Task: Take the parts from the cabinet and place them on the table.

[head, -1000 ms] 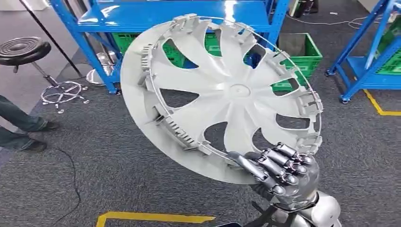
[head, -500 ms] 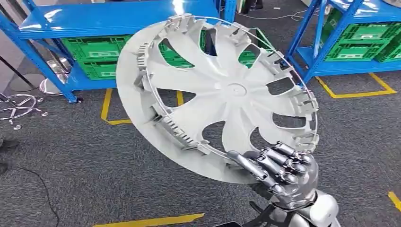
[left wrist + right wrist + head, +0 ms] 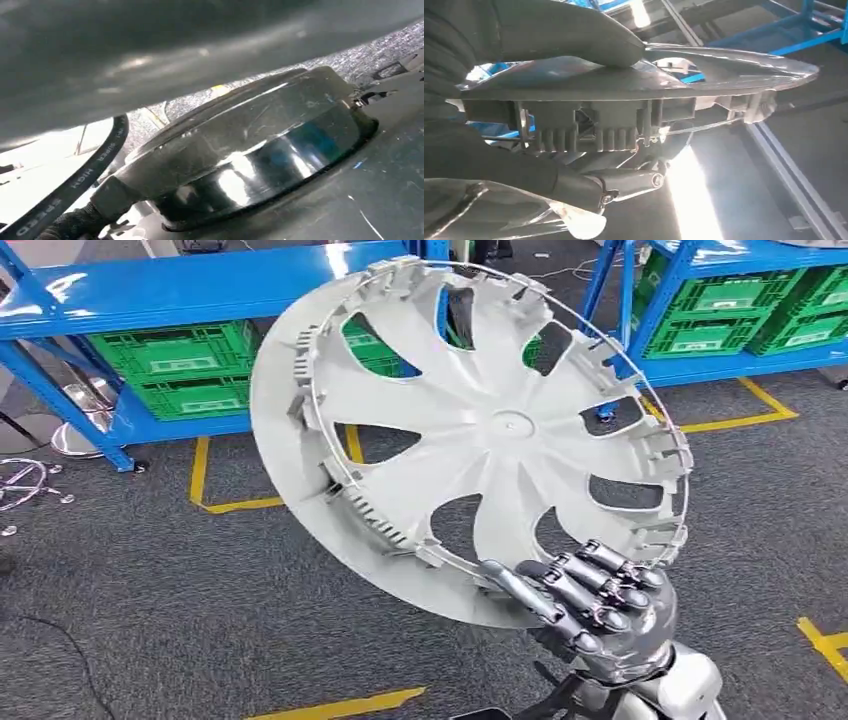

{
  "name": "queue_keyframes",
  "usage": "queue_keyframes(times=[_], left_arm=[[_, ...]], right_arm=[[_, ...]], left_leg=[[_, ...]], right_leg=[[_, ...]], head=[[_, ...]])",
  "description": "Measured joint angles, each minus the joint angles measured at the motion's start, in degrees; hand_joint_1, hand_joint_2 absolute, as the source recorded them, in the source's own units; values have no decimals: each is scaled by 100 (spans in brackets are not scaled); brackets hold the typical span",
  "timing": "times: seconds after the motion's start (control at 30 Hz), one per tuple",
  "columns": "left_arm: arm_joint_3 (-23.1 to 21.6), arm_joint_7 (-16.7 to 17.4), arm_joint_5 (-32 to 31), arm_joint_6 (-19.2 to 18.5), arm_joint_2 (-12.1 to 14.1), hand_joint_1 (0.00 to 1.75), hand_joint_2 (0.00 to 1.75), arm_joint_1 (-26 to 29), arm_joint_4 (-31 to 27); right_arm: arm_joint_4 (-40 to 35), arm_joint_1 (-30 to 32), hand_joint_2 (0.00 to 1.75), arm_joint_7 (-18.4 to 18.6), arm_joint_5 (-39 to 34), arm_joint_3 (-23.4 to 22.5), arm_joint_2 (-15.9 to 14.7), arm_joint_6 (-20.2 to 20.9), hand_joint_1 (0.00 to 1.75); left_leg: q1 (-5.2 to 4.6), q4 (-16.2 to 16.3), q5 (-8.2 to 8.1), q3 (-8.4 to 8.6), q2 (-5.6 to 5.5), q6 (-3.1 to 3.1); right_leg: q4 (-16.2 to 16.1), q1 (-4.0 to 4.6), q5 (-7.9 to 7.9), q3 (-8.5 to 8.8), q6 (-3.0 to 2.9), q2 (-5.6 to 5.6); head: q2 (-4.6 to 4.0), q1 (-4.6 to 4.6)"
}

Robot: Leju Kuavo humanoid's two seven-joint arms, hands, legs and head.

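The wheel cover point(image 3: 470, 430), a big round light-grey plastic disc with curved spokes and openings, is held up in the air above and to the left of the right robot hand point(image 3: 590, 605), which grips it at the lower edge of its rim. The disc stands steeply tilted rather than flat: its inner side, with the wire ring and the row of clips around the rim, faces the head camera, and its top edge leans away toward the shelves. Being round it has no long axis; its face is turned up and toward the robot. In the right wrist view the wheel cover point(image 3: 639, 85) is seen edge-on, with the thick grey thumb pressed on one face and the darker fingers point(image 3: 574, 185) curled under the ribbed clips on the other, so the right robot hand point(image 3: 524, 100) is clamped narrowly on the rim. Beyond the robot hand, behind the disc, stands a blue shelf rack point(image 3: 180, 290) with green crates point(image 3: 180, 365) on its lower level, and a second blue rack point(image 3: 740, 260) with more green crates point(image 3: 715, 310) stands further right. Grey carpet point(image 3: 150, 580) with yellow floor tape point(image 3: 340, 705) lies below. The left wrist view gives only dark, blurred shapes, and I cannot tell the state of the left robot hand.
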Motion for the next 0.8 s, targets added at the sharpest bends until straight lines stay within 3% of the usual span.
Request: queue_keyframes(times=[0.07,0.33,0.77,0.8], left_arm=[[0,0,0,0,2,0,0,0,0],[0,0,-4,0,2,0,0,-2,0],[0,2,-4,-2,0,0,0,-2,0],[0,2,-4,-2,2,0,0,-3,0]], right_arm=[[0,0,175,-2,7,0,0,0,175],[0,-16,175,-2,39,0,0,0,175],[2,-24,175,-2,31,0,0,0,175],[2,-23,175,-2,9,0,0,0,175]], left_leg=[[6,-9,14,-3,0,-32],[15,-18,38,-30,0,-99],[-3,-10,39,-43,0,-98],[-33,52,18,-65,-3,-41]], right_leg=[[10,8,3,-11,-30,2],[23,14,13,-40,-56,2],[22,-9,29,-47,-44,1],[-1,-39,60,-49,3,-7]], head=[[0,-2],[0,2],[0,2],[0,0]])
